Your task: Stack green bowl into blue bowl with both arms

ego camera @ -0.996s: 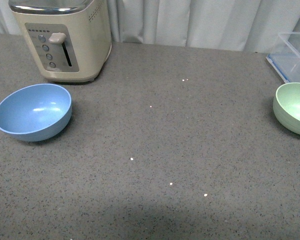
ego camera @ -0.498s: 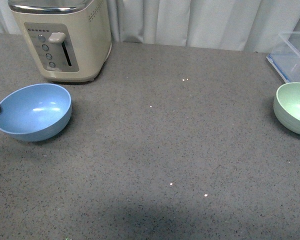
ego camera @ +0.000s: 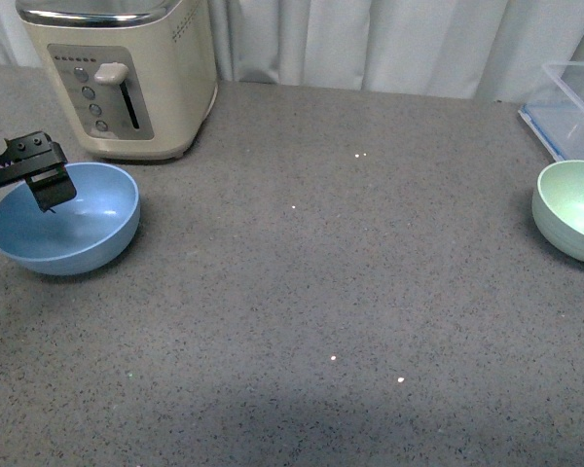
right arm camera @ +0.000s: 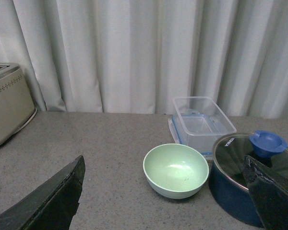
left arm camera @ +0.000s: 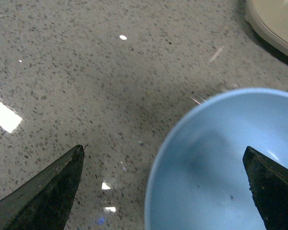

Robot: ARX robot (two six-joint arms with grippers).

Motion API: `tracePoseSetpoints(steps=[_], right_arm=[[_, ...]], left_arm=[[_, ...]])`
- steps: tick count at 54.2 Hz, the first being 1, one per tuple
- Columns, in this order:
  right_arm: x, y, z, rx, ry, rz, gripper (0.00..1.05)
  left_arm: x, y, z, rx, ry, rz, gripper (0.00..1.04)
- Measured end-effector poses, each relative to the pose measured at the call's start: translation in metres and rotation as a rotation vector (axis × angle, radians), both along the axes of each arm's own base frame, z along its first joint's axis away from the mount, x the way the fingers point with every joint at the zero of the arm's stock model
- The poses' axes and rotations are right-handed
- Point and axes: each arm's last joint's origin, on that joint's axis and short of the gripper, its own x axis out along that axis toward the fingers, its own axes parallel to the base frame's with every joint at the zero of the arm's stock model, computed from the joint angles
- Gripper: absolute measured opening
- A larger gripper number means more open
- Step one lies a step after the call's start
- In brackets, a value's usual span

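Observation:
The blue bowl (ego camera: 63,216) sits upright at the table's left, in front of the toaster. My left gripper (ego camera: 47,190) hangs open over its left rim. In the left wrist view the bowl (left arm camera: 230,163) lies between the spread black fingers (left arm camera: 48,196), one outside the rim and one over the hollow, and neither touches it. The green bowl (ego camera: 574,209) stands at the far right edge, empty. In the right wrist view it (right arm camera: 175,170) lies well ahead of my open right gripper (right arm camera: 164,163), which holds nothing. The right arm does not show in the front view.
A cream toaster (ego camera: 127,73) stands close behind the blue bowl. A clear plastic container (right arm camera: 201,120) sits behind the green bowl. A dark blue pot with a glass lid (right arm camera: 249,177) stands right beside the green bowl. Curtains close off the back.
My left gripper has come in from the left edge of the front view and now hangs over the blue bowl's left rim. Both bowls have stayed put.

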Motion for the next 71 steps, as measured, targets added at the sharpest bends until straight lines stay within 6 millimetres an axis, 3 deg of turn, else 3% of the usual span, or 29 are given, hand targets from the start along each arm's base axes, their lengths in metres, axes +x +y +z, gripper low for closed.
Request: tracePoseSetpoints(steps=[16, 48, 53, 62, 68, 71], right_arm=[[0.0, 0.0, 0.0, 0.0, 0.0, 0.0, 0.96], [0.0, 0.0, 0.0, 0.0, 0.0, 0.0, 0.96], [0.0, 0.0, 0.0, 0.0, 0.0, 0.0, 0.96], [0.0, 0.0, 0.0, 0.0, 0.0, 0.0, 0.96], [0.0, 0.0, 0.0, 0.0, 0.0, 0.0, 0.96], [0.0, 0.0, 0.0, 0.0, 0.0, 0.001, 0.96]], left_arm=[[0.015, 0.008, -0.012, -0.01, 0.051, 0.029, 0.97], [0.017, 0.01, -0.014, -0.018, 0.058, 0.021, 0.13], [0.018, 0.011, -0.014, -0.028, 0.055, 0.03, 0.04], [0.019, 0.01, -0.01, -0.026, 0.033, 0.03, 0.04], [0.017, -0.002, 0.003, -0.031, 0.003, 0.001, 0.04], [0.017, -0.021, 0.013, -0.051, -0.013, -0.035, 0.04]])
